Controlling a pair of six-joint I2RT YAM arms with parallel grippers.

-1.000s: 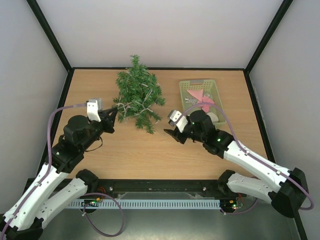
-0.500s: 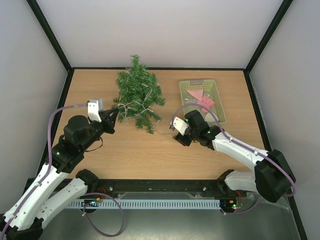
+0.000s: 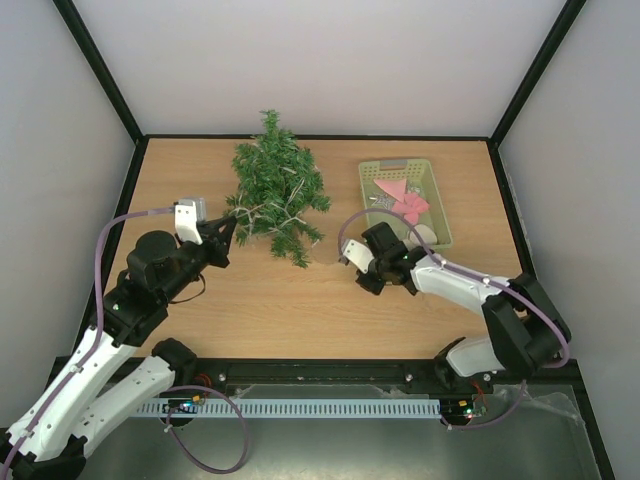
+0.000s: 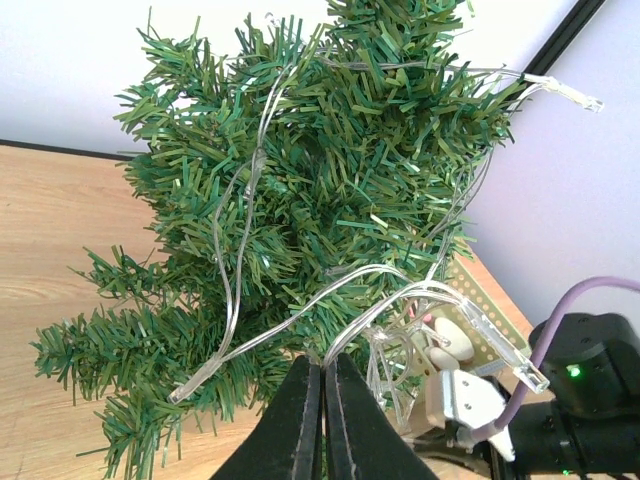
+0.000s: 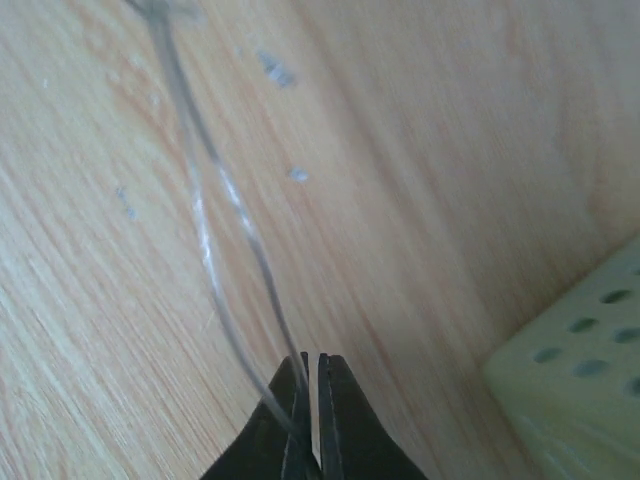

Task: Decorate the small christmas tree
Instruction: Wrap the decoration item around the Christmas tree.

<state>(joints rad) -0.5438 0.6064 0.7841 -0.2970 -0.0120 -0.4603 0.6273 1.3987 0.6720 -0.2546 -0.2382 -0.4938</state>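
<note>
Tree [image 3: 275,190], basket [image 3: 441,205] block far side.

site: robot lab test cell | white panel walls [image 3: 330,60] | black frame struts [image 3: 100,70] | wooden bench [image 3: 300,300] | slotted cable duct [image 3: 300,408] at near edge

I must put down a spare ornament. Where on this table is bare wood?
Free: the near strip of table between left gripper and right gripper, and the far left corner beside the small christmas tree. Crowded: between tree and green basket, where the light wire runs.
</note>
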